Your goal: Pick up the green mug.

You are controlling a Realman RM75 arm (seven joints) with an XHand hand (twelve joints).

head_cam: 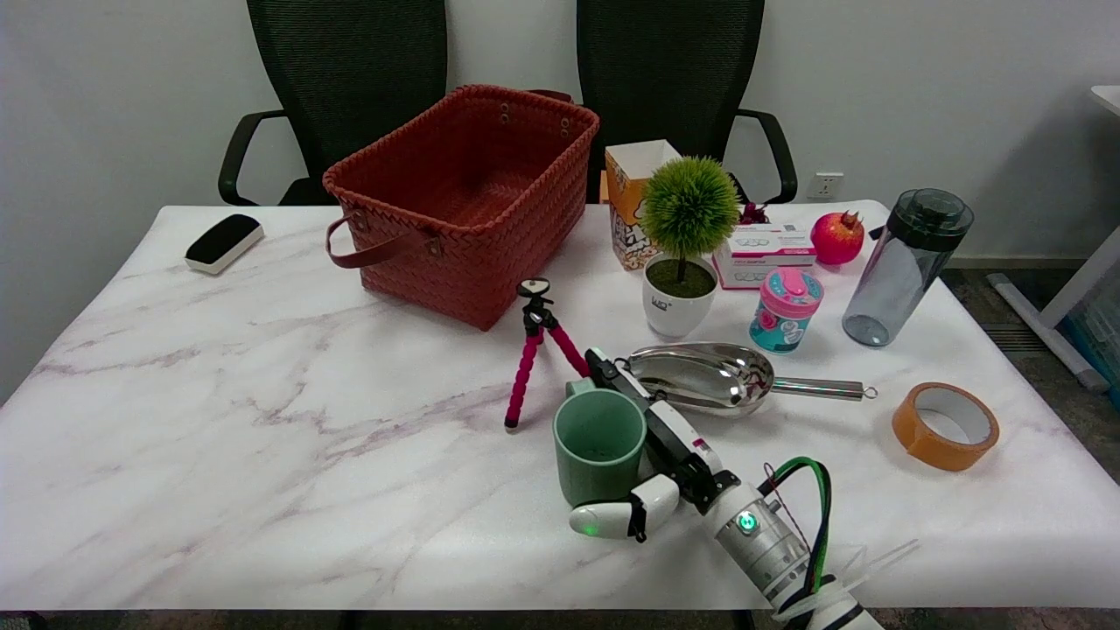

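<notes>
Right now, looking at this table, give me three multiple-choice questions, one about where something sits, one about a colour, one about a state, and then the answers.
1. Where is the metal scoop?
A. inside the red basket
B. just behind the green mug and the right hand
C. on the chair

2. What colour are the legs of the small tripod?
A. pink
B. yellow
C. blue

3. How does the mug stand?
A. tipped on its side
B. upside down
C. upright, mouth open upward

Answers: 1 B, the scoop lies on the table right behind them. 2 A, the legs are bright pink. 3 C, its open rim faces up, with the hand's fingers against its side.
</notes>
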